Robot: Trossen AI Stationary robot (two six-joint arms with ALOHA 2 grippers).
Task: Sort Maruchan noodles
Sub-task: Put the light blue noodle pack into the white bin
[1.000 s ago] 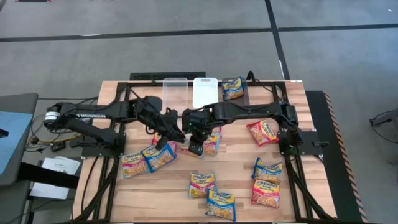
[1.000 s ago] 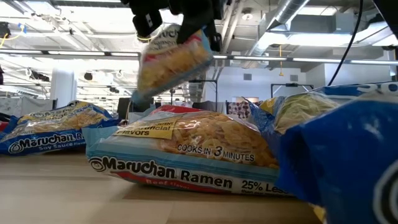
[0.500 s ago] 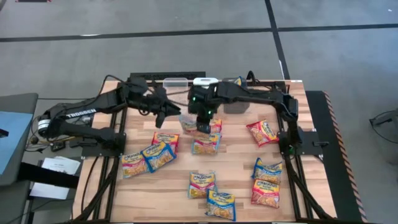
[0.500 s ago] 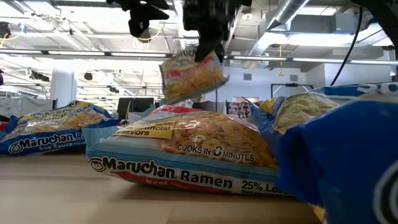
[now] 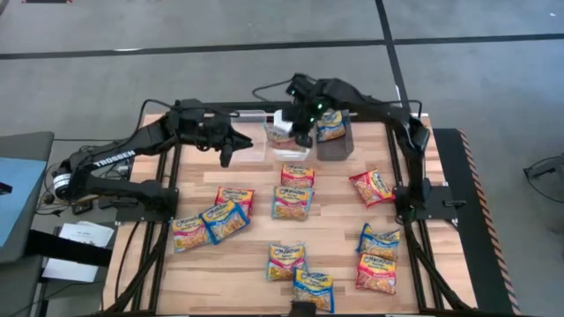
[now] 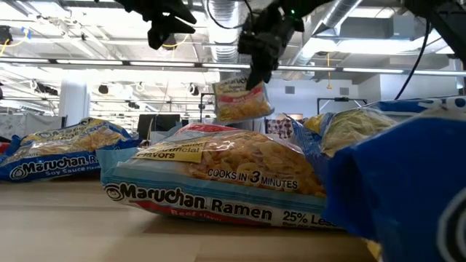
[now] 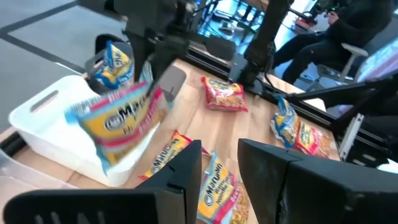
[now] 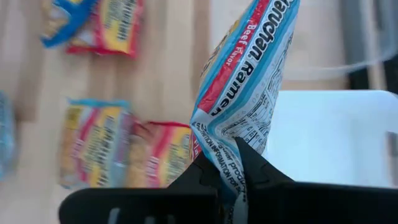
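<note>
A small flat ramen packet (image 8: 249,81) in light-blue and clear plastic with a red band — the wrapper reads beef flavor — hangs in the air by one edge, its long axis pointing nearly straight down from the right gripper (image 8: 229,163), whose two dark fingers are clenched tight on its seam. From overhead the right gripper (image 5: 304,119) sits at about twelve o'clock on the table, and the packet dangles over the shallow white plastic bin (image 5: 280,116) at the far edge. In the right wrist view the bin's white floor (image 8: 323,137) lies directly behind and below the packet, so I judge the coming move to be little more than a release — the target is under the claw, not off to a side.

The dark-grey bin (image 5: 333,145) stands just beside at one o'clock with a blue-banded packet (image 5: 330,125) in it; the clear plastic bin (image 5: 249,145) is at eleven.

The left gripper (image 5: 225,145) hovers near that clear bin, fingers parted and holding nothing, farther from the white bin than the right.

The other packets lie scattered across the wooden table (image 5: 339,238) from the centre toward six o'clock.
</note>
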